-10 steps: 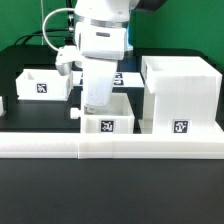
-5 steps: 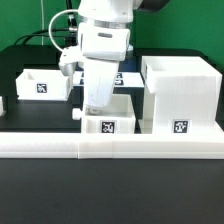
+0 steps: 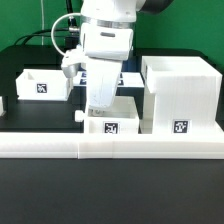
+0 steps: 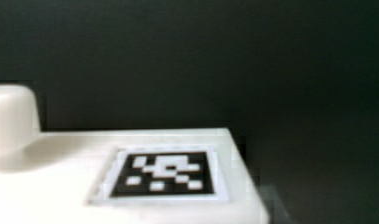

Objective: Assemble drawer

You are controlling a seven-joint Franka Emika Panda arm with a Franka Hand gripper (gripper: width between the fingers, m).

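A small white tray (image 3: 125,108) with a tag on its front and a knob (image 3: 82,114) stands at the front middle, just behind the rail. My gripper (image 3: 100,102) reaches down into it. The fingertips are hidden by the tray's wall, and it appears shut on that wall. The large boxy housing (image 3: 180,95) stands just to the exterior view's right of the tray. A second small tray (image 3: 42,84) sits at the back left. The wrist view shows the held tray's tagged face (image 4: 61,160) and its knob (image 4: 8,120) over the black table.
The long low white border rail (image 3: 110,146) runs across the front, right against the tray and the housing. A tagged white piece (image 3: 122,75) shows behind the arm. Cables hang at the back left.
The gripper and the front tray have shifted a little toward the exterior view's right, closer to the housing. The housing and the back-left tray have not moved.
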